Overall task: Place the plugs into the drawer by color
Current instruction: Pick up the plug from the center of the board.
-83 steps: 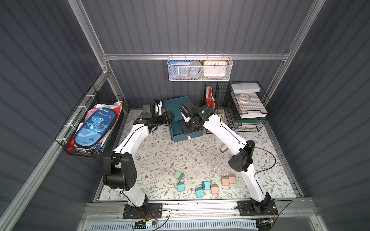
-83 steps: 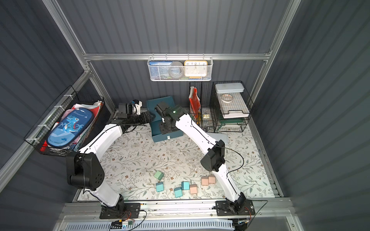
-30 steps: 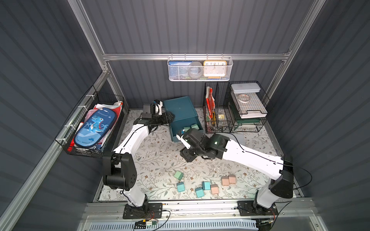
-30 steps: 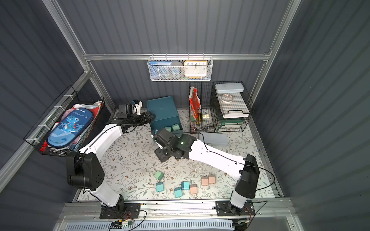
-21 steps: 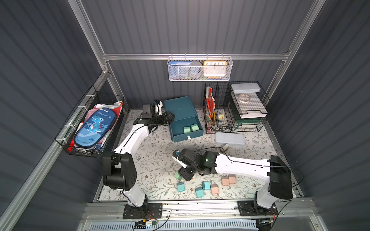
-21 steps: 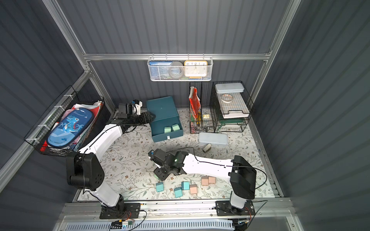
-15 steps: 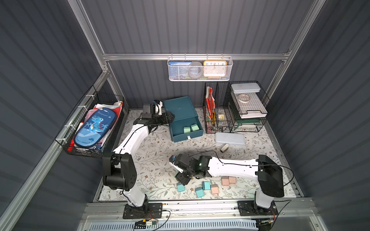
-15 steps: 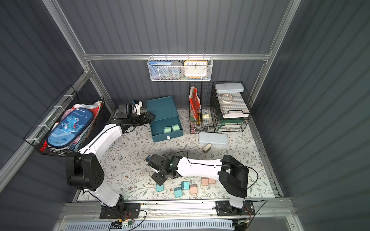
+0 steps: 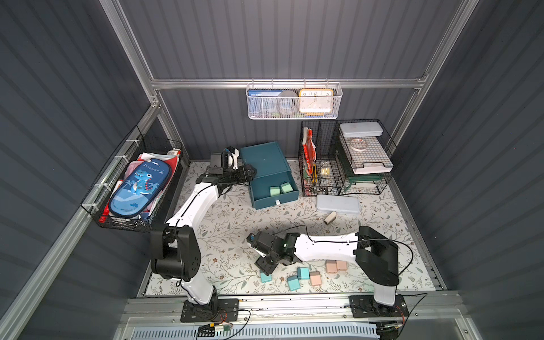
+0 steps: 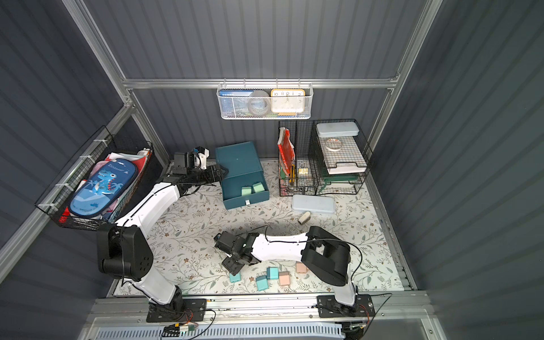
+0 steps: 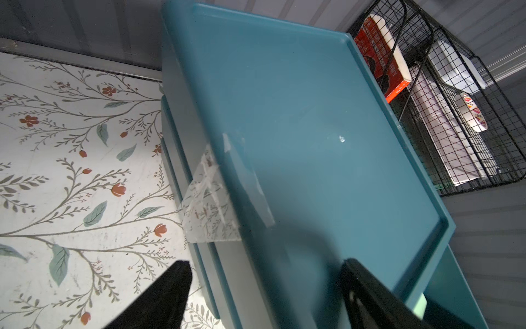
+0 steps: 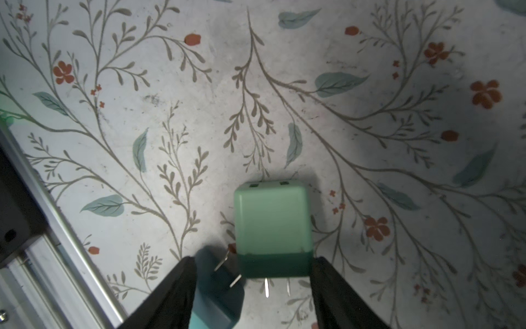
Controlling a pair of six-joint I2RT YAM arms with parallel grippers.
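The dark teal drawer [image 9: 265,163] [image 10: 238,164] stands at the back with its top tray pulled out; two mint green plugs [image 9: 279,189] [image 10: 252,189] lie in it. My left gripper [image 9: 249,173] [image 11: 263,265] is open, its fingers either side of the cabinet's upper left edge. My right gripper [image 9: 265,266] [image 12: 253,260] is open, low over the table's front. Another mint plug [image 12: 271,219] lies between its fingers, with a light blue plug [image 12: 216,287] beside it; in both top views the gripper hides that mint plug. Other blue plugs [image 9: 303,273] and peach pink plugs [image 9: 331,267] lie to the right.
A flat grey-blue case [image 9: 338,204] and a small tan cylinder [image 9: 330,217] lie right of centre. Black wire racks [image 9: 347,164] fill the back right. A side basket with a dinosaur pencil case [image 9: 138,188] hangs on the left. A metal rail [image 12: 65,256] edges the table's front.
My right arm has swung from the drawer down to the front of the table, onto the mint plug, and its jaws have widened. The left arm has stayed put.
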